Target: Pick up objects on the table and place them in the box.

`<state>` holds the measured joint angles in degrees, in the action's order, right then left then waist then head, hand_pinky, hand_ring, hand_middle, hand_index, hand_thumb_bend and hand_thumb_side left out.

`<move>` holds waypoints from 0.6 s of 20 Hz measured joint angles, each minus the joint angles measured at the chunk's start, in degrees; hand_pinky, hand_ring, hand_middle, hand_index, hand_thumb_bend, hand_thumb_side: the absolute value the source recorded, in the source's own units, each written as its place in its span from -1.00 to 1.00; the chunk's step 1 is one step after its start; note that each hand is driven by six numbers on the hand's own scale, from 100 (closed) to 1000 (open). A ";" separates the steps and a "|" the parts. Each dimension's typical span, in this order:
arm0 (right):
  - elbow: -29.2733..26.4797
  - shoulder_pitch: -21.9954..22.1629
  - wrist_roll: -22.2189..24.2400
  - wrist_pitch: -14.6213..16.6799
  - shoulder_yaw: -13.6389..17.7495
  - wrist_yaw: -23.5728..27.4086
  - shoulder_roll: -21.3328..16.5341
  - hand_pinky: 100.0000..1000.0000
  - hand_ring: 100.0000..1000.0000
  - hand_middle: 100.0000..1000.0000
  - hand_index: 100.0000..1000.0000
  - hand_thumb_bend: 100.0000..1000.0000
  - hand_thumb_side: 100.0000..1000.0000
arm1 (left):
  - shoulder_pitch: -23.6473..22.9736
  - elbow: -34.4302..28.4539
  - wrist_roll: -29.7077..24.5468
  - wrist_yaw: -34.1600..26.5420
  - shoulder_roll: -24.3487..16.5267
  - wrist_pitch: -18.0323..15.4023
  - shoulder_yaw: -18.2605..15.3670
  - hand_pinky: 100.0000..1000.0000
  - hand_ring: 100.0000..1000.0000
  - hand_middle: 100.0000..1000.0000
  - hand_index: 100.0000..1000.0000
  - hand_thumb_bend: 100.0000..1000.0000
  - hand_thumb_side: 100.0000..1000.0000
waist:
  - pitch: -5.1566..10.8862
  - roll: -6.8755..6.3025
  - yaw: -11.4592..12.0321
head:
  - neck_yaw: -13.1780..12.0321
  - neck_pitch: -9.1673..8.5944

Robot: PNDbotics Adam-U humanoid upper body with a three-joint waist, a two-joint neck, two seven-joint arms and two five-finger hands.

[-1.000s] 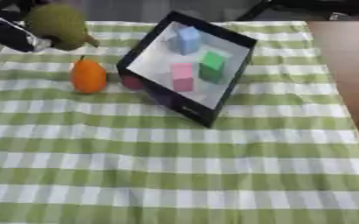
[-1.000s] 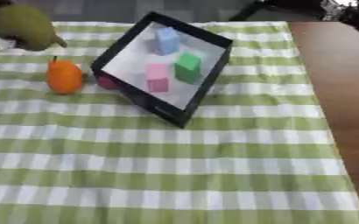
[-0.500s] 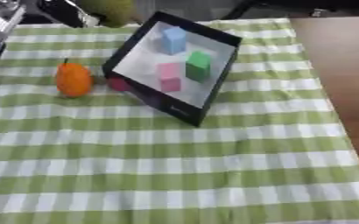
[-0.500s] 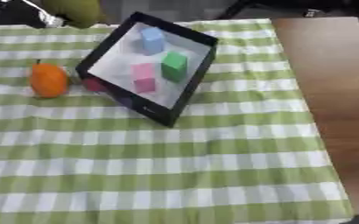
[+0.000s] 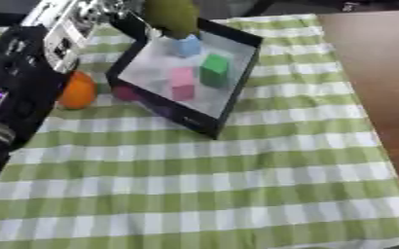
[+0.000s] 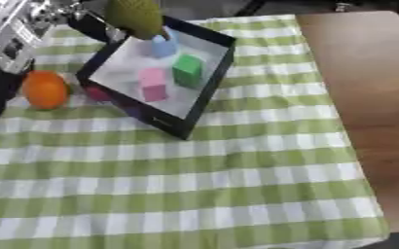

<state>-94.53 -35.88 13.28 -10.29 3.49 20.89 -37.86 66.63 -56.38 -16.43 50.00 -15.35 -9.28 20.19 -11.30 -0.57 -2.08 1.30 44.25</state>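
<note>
A black box (image 5: pixel 237 87) with a white floor lies tilted on the checked cloth, holding a blue cube (image 5: pixel 187 46), a green cube (image 5: pixel 213 70) and a pink cube (image 5: pixel 182 82). A dull green pear-shaped fruit (image 5: pixel 171 17) hangs over the box's far corner, with my left hand (image 5: pixel 117 8) shut on it from the left. An orange (image 6: pixel 45 89) sits on the cloth left of the box. A small magenta thing (image 6: pixel 97 93) lies against the box's left wall. My right hand shows in no view.
My black and silver left arm (image 5: pixel 24 82) fills the left side and partly hides the orange in the left eye view. The green-and-white cloth (image 5: pixel 194 185) spreads toward me. Bare brown tabletop (image 5: pixel 382 73) runs along the right.
My left arm has carried the green fruit rightward from over the cloth's far left to above the box's far corner. The whole picture has also shifted with the head.
</note>
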 measured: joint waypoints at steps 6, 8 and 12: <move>0.00 -0.35 -0.02 0.00 0.02 0.08 0.04 0.89 0.48 0.28 0.49 -0.32 -0.63 | -1.19 4.35 1.53 5.62 2.41 -0.72 -1.42 0.28 0.08 -0.03 0.08 -0.37 -1.00 | -0.55 0.00 -0.26 | -1.00 0.00; 0.00 -0.22 -0.02 0.00 0.04 0.08 0.04 0.89 0.48 0.28 0.49 -0.29 -0.64 | -1.45 5.17 2.12 6.96 2.56 -0.65 -1.90 0.32 0.10 0.01 0.14 -0.29 -1.00 | -0.64 0.00 -0.17 | -1.05 0.00; 0.00 0.46 -0.04 0.02 0.32 0.08 0.03 0.89 0.48 0.28 0.48 -0.28 -0.64 | -1.65 6.42 2.43 8.50 2.73 -0.41 -2.57 0.62 0.48 0.44 0.60 0.18 -0.83 | -0.74 0.00 -0.01 | -1.05 0.00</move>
<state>-94.53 -35.42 13.24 -10.27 3.82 20.96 -37.83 64.98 -49.96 -13.99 58.51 -12.62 -9.69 17.63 -12.04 -0.57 -2.09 0.25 44.25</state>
